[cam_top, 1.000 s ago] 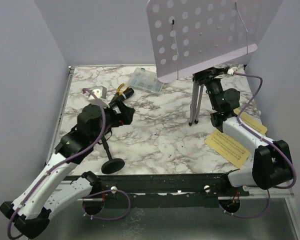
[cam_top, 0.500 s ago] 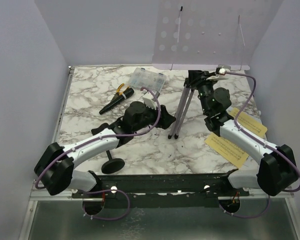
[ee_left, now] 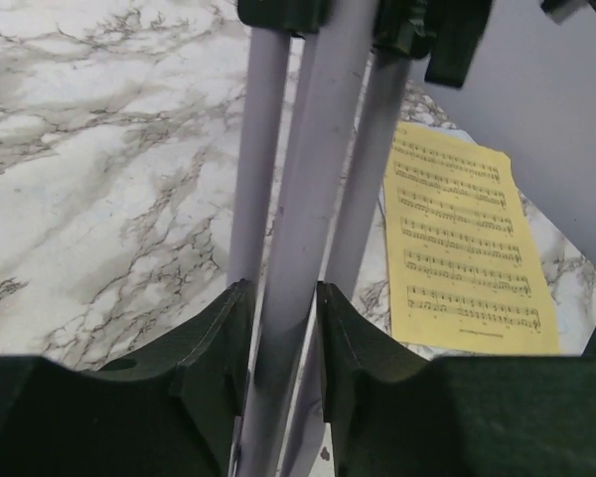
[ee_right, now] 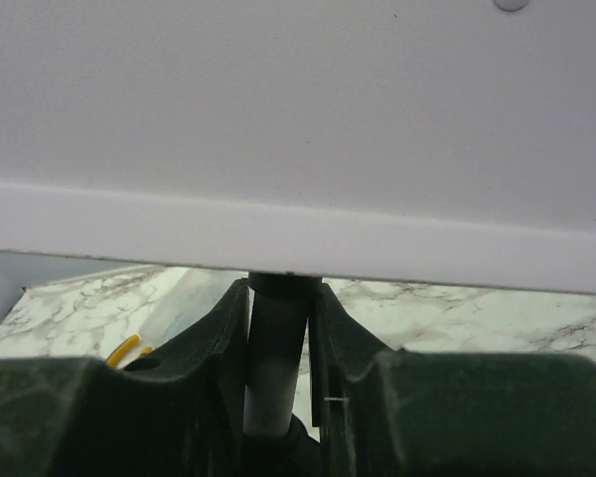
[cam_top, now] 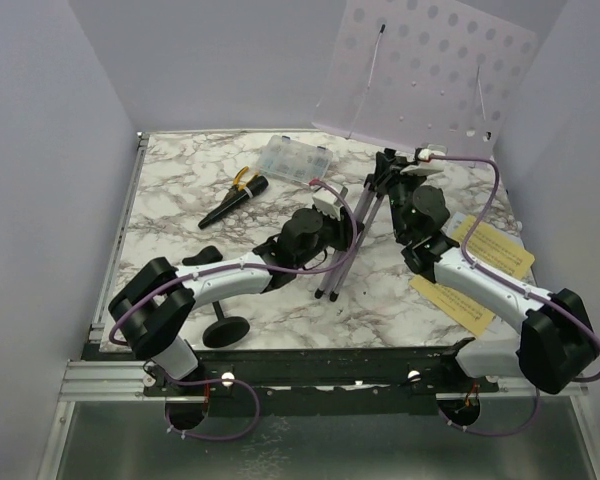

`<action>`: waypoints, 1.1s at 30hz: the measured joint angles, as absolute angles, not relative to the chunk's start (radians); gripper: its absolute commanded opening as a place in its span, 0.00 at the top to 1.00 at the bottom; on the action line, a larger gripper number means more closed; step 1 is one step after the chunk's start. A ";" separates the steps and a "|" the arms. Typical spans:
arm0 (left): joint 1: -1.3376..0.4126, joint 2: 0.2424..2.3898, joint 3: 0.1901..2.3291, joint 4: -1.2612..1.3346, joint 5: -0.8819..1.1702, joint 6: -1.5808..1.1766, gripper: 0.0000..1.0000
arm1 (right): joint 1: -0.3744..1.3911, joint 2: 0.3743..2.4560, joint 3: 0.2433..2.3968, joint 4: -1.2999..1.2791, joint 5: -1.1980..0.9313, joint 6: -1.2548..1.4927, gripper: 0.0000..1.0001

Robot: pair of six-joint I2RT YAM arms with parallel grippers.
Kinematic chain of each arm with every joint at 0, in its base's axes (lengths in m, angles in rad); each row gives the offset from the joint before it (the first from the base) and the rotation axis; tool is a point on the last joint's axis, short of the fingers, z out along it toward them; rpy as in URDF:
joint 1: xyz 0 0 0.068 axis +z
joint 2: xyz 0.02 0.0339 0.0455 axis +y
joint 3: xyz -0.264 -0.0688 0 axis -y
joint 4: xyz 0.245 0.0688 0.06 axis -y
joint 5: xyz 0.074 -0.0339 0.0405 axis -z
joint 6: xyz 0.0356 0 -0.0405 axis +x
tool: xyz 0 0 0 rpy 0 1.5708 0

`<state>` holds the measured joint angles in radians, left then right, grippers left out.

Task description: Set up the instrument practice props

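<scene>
Left arm [cam_top: 230, 278], at the desk's [cam_top: 180, 170] left a second ago, is now reaching the tripod.
Its jaws are closing around one thin leg of the lilac hole-punched metal music stand [cam_top: 430, 70], leaning back at the desk's far right, top cut off; the right arm's [cam_top: 480, 285] jaws are gripping its dark post, that arm covering part of the yellow sheet-music pages [cam_top: 495, 250].

1. A white bench [cam_top: 180, 185] with grey marble veining fills the middle.
2. Plain pale walls enclose it: left wall [cam_top: 40, 150], back wall [cam_top: 210, 60], right wall [cam_top: 580, 120].
3. A dark rail [cam_top: 320, 365] runs along its near edge, with dull grey sheet metal [cam_top: 330, 450] below.
4. Light is soft and even.
</scene>
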<state>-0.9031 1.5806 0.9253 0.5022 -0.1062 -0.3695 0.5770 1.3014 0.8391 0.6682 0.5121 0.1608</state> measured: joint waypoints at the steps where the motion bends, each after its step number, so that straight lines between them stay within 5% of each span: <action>1: -0.904 1.581 0.925 0.508 -0.114 -0.366 0.63 | 0.583 1.295 0.826 0.691 0.516 0.150 0.99; 7: -0.913 1.579 0.917 0.532 -0.132 -0.352 0.47 | 0.593 1.241 0.776 0.747 0.524 0.123 0.99; 10: -0.926 1.576 0.910 0.540 -0.158 -0.338 0.48 | 0.599 1.219 0.767 0.747 0.523 0.110 0.99; 17: -0.990 1.554 0.901 0.537 -0.277 -0.264 0.72 | 0.608 1.196 0.765 0.747 0.508 0.095 0.99; 19: -1.006 1.552 0.900 0.537 -0.306 -0.249 0.70 | 0.609 1.194 0.765 0.747 0.501 0.094 0.99; 22: -1.024 1.552 0.899 0.537 -0.352 -0.226 0.48 | 0.614 1.191 0.765 0.746 0.493 0.084 0.99; 24: -1.039 1.550 0.893 0.530 -0.409 -0.201 0.48 | 0.619 1.188 0.765 0.746 0.494 0.067 1.00; 27: -1.052 1.548 0.885 0.521 -0.455 -0.190 0.62 | 0.627 1.185 0.766 0.746 0.495 0.041 0.99; 33: -1.078 1.538 0.880 0.513 -0.496 -0.186 0.62 | 0.654 1.183 0.782 0.736 0.492 0.010 0.99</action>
